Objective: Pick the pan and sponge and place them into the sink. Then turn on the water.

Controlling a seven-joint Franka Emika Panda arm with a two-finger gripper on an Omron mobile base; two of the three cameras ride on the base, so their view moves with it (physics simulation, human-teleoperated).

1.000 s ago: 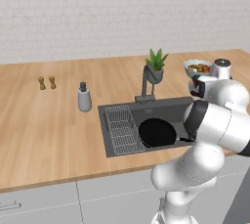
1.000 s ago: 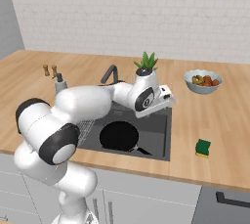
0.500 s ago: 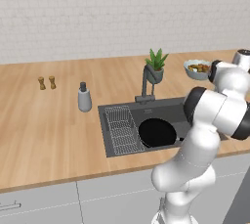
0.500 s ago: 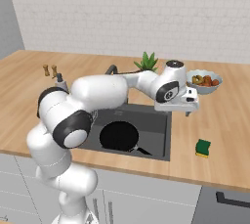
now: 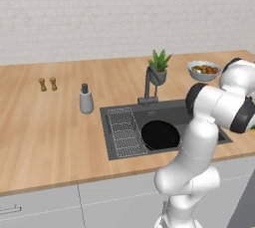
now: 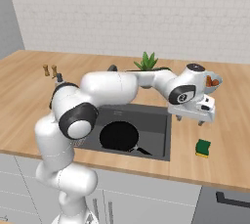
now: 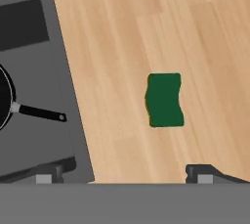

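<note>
The black pan lies flat in the dark grey sink, with its thin handle pointing toward the sink's right edge. In the left base view the pan sits beside the wire rack. On the wooden counter right of the sink lies the small green sponge. My gripper hovers open above the counter just behind the sponge, and nothing is between its fingers. The hand view looks straight down on the sponge, with the fingertips spread wide below it. The faucet stands behind the basin.
A grey soap bottle stands left of the sink. Behind the basin are a potted plant and a bowl of fruit. Two small shakers stand far left. The counter's front edge runs close below the sponge.
The arm has swung right from over the sink to above the counter near the sponge. The jaws stayed open, and the pan and sponge have not moved.
</note>
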